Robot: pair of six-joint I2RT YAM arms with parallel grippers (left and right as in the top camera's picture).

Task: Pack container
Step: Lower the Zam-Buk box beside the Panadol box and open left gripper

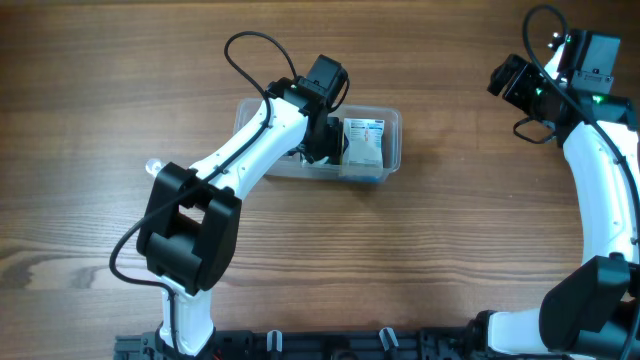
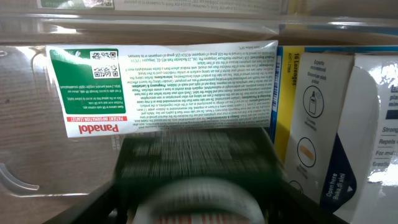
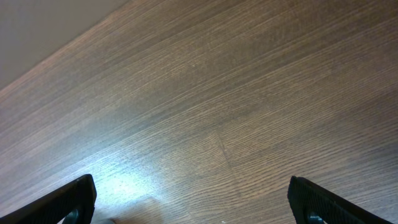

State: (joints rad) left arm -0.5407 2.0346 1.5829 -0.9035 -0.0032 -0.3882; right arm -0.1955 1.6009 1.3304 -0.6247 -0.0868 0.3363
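I am the two arms at the brown wooden table (image 1: 100,100), and my job is to pack the clear plastic tub with rounded corners (image 1: 394,140). The tub sits on the far half of the table, a bit left of the middle. My left gripper (image 1: 320,148) reaches down inside it. From my left wrist I see a green and white paper Panadol leaflet (image 2: 161,87) lying flat against the tub wall. Just beside it stand a thin blue and yellow box (image 2: 287,106) and a white and dark blue box (image 2: 348,137). My left fingers are only a dark blur at the bottom of that view. They are partly open, but I cannot tell if they hold the white thing under them. My right gripper (image 3: 199,208) hangs over bare wood near the far right corner, spread wide, with nothing in it. I see no other boxes out on the wood, so I think most of the packing is done. What is left, I guess, is to let go and lift my left arm out.
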